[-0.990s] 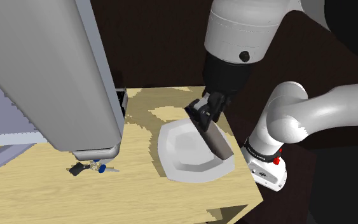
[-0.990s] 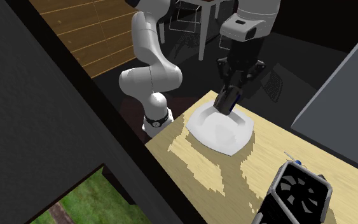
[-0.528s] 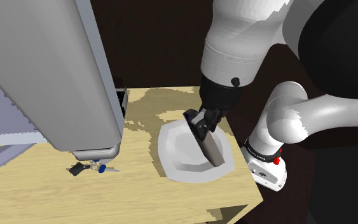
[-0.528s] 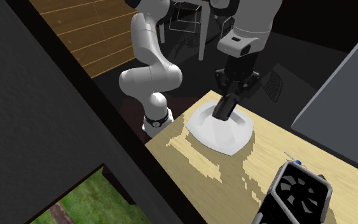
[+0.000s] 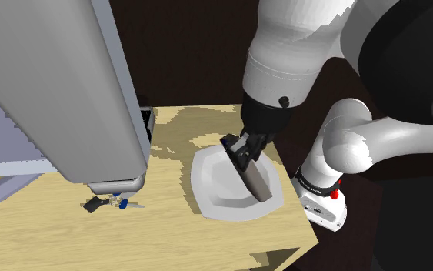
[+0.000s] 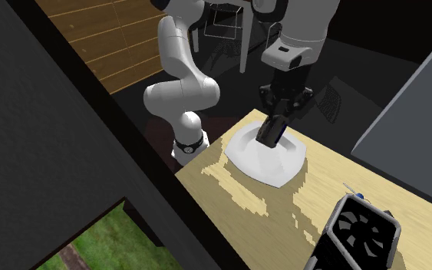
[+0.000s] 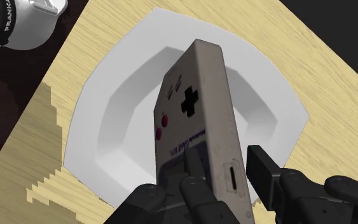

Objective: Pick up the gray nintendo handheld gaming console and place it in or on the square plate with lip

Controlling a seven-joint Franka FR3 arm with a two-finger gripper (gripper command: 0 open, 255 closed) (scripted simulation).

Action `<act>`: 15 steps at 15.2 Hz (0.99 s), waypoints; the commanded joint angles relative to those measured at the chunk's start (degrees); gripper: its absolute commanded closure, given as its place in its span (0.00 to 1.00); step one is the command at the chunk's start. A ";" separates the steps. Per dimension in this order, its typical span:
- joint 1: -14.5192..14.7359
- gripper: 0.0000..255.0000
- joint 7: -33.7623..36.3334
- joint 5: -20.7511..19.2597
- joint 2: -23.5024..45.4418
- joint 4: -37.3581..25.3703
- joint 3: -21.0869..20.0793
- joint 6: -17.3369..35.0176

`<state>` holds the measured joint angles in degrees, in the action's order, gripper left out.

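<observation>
The gray handheld console (image 7: 193, 121), with a black cross pad and red buttons, is clasped near one end by my gripper (image 7: 225, 167), which is shut on it. One black finger (image 7: 193, 170) presses its face and the other finger (image 7: 263, 173) sits at its back. In the shoulder view the console (image 5: 255, 181) hangs tilted from the gripper (image 5: 241, 150), its free end down inside the white square plate (image 5: 211, 181). I cannot tell whether it touches the plate. The second exterior view has the console (image 6: 269, 132) over the plate (image 6: 264, 165).
The plate lies near the wooden table's edge (image 5: 284, 242), close to the arm's base (image 5: 322, 204). A big grey box (image 5: 61, 85) overhangs the shoulder view's left, with small dark and blue objects (image 5: 111, 203) beneath it. A black fan-like unit (image 6: 360, 230) sits further along the table.
Over the last second the gripper came down with the console toward the plate's hollow. In the last half second it has hardly moved.
</observation>
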<state>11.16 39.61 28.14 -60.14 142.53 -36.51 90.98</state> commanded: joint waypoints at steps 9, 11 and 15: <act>-0.89 0.00 0.64 -2.08 1.48 -5.75 2.03 -4.96; -1.14 0.00 0.79 -2.59 1.95 -7.41 2.54 -6.17; -1.14 0.00 0.80 -2.59 1.95 -7.41 2.54 -6.17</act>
<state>10.03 40.40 25.58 -58.20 135.18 -34.01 84.88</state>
